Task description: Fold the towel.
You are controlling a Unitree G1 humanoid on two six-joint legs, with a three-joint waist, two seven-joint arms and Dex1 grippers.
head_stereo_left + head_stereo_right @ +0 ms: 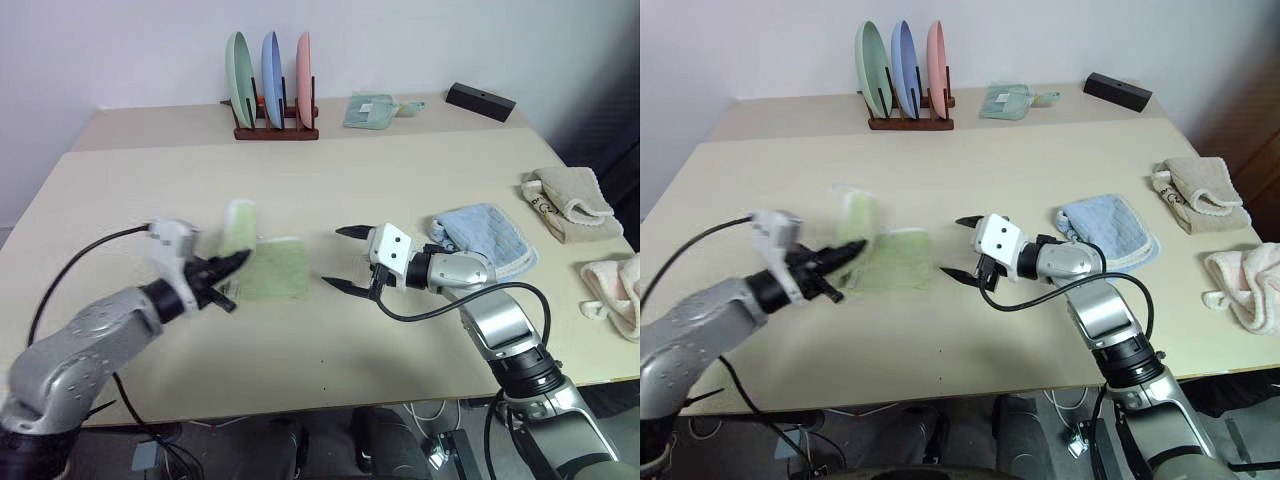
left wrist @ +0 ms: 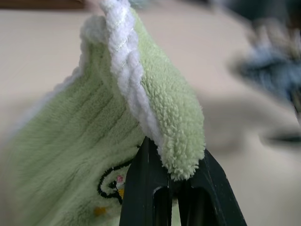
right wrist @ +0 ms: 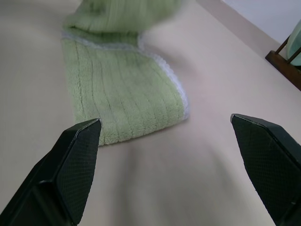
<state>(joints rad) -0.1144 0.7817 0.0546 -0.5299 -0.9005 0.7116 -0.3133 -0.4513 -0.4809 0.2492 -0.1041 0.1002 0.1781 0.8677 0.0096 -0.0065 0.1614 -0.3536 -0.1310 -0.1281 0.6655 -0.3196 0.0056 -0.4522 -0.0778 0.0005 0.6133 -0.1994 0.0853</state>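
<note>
Nearest the camera, the left tool (image 1: 228, 268) was pressed together on the white-trimmed edge of the green towel (image 1: 272, 268), pinching a lifted corner that stood up off the counter (image 1: 400, 170). What remained of the towel lay flat on the counter between the two arms, its free end reaching toward the right tool (image 1: 343, 259). That tool hovered just beside the free end with its fingers spread wide, holding nothing. In the right wrist view the towel's long axis ran away from the tool, with the raised part at the far end. The fold would probably turn on carrying the pinched edge across toward the free end, and the left arm, already gripping, was the nearer one for that.

Motion blur smeared the left tool and the lifted corner in both head views, so how much cloth had left the counter was hard to judge. An embroidered figure on the towel was partly hidden behind the left fingers (image 2: 146, 188).
</note>
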